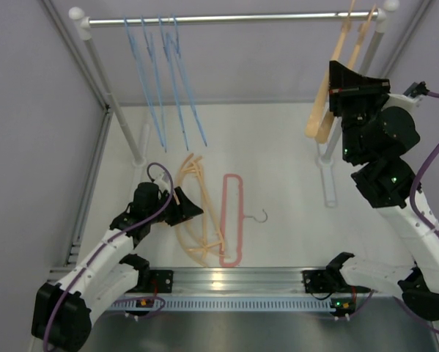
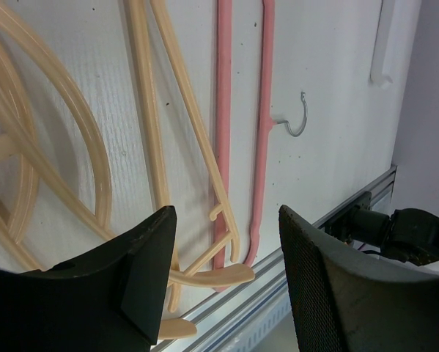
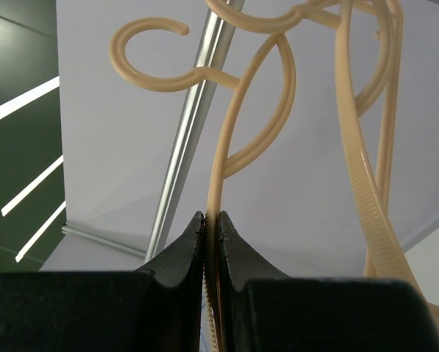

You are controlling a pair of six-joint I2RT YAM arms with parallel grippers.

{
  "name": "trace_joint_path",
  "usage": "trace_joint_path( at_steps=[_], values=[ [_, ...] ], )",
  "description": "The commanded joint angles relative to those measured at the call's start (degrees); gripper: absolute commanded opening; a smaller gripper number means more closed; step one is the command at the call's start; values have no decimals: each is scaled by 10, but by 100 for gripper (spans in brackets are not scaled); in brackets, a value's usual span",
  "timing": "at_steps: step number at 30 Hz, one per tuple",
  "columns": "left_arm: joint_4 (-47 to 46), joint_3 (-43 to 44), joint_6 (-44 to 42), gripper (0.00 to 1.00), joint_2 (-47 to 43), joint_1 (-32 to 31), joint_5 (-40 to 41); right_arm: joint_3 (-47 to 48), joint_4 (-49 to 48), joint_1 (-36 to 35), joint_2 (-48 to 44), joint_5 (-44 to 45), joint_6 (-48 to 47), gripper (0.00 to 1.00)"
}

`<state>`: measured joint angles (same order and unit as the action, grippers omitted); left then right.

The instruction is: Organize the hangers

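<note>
The right gripper [image 3: 212,220] is clamped shut on one thin strand of a peach hanger [image 3: 237,147], which it holds up near the right end of the rail [image 1: 234,18]. These views do not show whether that hanger's hook sits over the rail. The pinch is narrow and on a smooth, rounded strand, so the hanger could swivel or slide between the jaws, and a tilted hook would likely miss the rail and drop. A second peach hanger [image 3: 355,161] hangs just beside it, and the two could snag if the held one swings. The blue wire hangers [image 1: 164,73] hang on the left part of the rail, well apart from this. Lower down, the left gripper [image 2: 226,249] hovers with its jaws spread wide and nothing between them, over the overlapping peach hangers [image 1: 197,213] lying on the table [image 1: 278,147]. The pink-red hanger [image 1: 232,220] lies touching them, its metal hook [image 2: 300,121] pointing away. Closing there risks catching two crossed strands at once, or dragging the pink-red one along. A shove could also push the pile onto the metal strip [image 1: 234,279] at the table's near edge.
</note>
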<state>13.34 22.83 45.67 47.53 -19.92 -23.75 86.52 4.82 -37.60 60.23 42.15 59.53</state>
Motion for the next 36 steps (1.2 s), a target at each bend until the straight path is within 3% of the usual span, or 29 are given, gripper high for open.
trace_joint_path(
  at_steps=[1, 11, 36],
  values=[
    [-16, -3, -11, 62, -15, 0, -10, 33, 13, 21, 8, -20, 19, 0],
    [-10, -3, -15, 63, -16, 0, -12, 51, 39, 43, 24, -25, 30, 0],
    [-11, -4, -12, 63, -16, 0, -14, -14, 56, 53, -13, -25, 50, 4]
  ],
)
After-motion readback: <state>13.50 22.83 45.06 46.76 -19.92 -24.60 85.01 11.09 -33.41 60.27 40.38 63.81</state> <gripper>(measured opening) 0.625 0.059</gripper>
